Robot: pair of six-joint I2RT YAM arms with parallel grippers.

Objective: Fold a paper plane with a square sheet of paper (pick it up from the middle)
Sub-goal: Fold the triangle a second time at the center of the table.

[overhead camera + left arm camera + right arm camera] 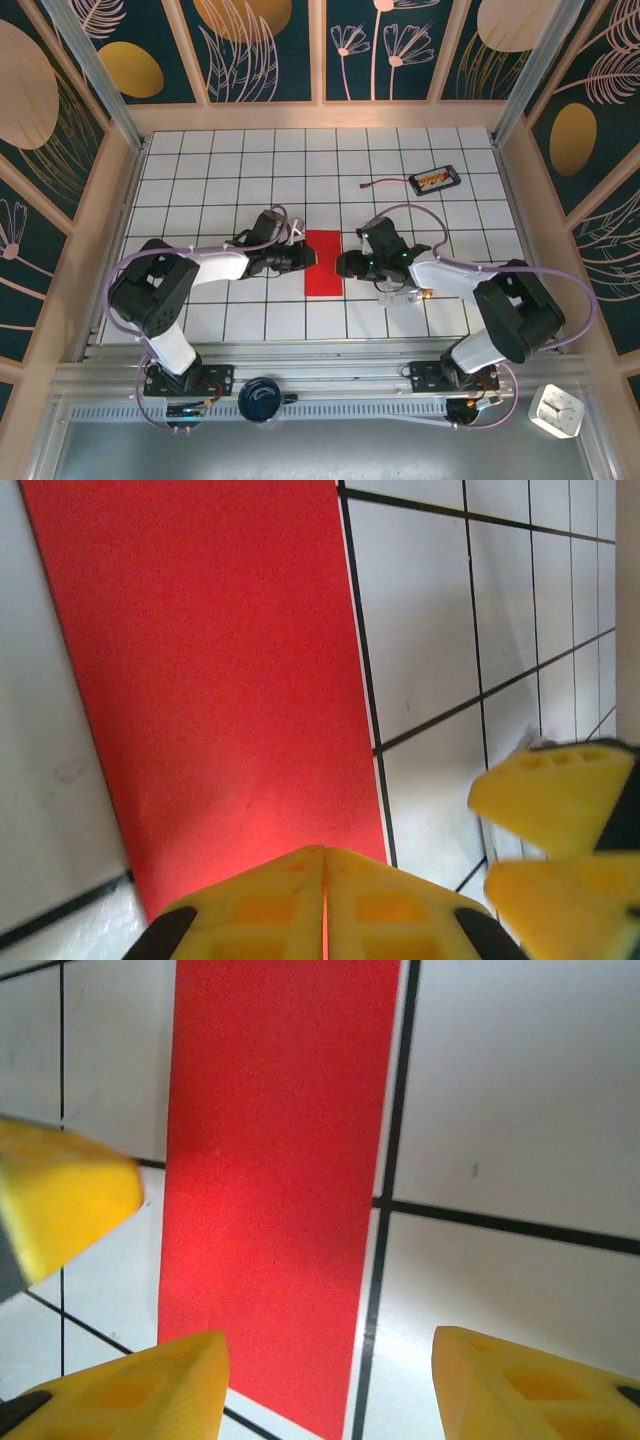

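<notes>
Paper [210, 680] end behind left fingers [262, 912]

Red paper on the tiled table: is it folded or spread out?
Folded in half, apparently: the thin red paper sheet lies as a narrow rectangle, not a square.

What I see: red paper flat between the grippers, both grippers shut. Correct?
No: the right gripper is open, its jaws standing apart in the right wrist view. The red paper does lie flat between the grippers, and the left gripper is shut.
</notes>
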